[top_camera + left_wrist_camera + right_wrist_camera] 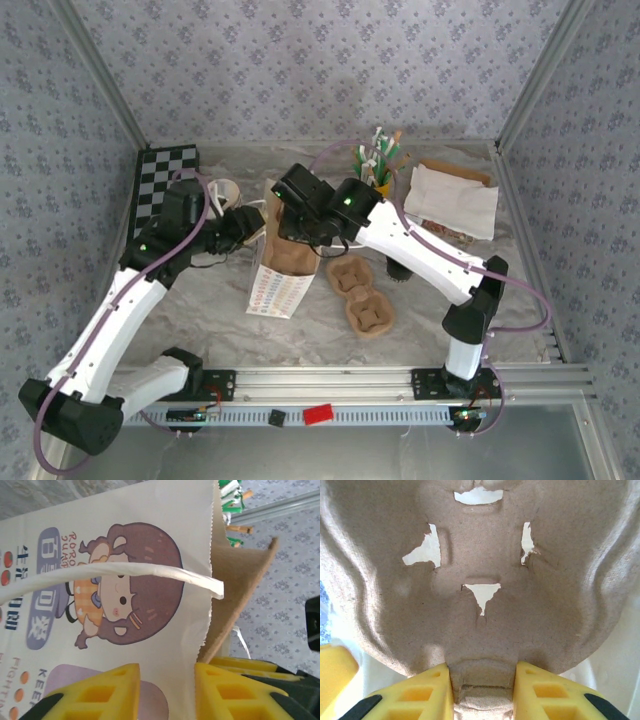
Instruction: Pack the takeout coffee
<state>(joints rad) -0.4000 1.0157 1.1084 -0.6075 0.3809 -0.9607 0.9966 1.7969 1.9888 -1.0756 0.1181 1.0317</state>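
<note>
Against the left wall a checkered board (pixel 165 183) is lying flat, and the left arm is reaching past a cream-rimmed cup (pixel 224 188) toward the printed paper bag (pixel 281 288) standing mid-table. The left gripper (pixel 166 669) is sitting at the bag's mouth. Its yellow fingers are standing apart near the bag's serrated top edge, with the thin wall behind them and the gap empty, so the jaws are parted rather than pinching. The bag's white handle (pixel 125 572) is arching across the cartoon face printed on the side. Over the bag's opening, the right gripper (pixel 482 669) is clamping the rim tab of a brown pulp cup carrier (pixel 480 570), its jaws closed on that tab. The carrier's moulded body is spreading out ahead of the fingers. Just right of the bag a second pulp carrier (pixel 362 296) is lying on the marbled table (pixel 200 320). Beside it, a small dark shape is showing under the right forearm. It is probably the takeout coffee cup (pixel 396 268), though it is too hidden to be sure. It is standing on the table right of the bag, apart from both sets of jaws and between neither pair of fingers. Farther back a holder of stirrers (pixel 378 160) is standing, and a white folded sheet (pixel 452 200) is lying near the right wall.
</note>
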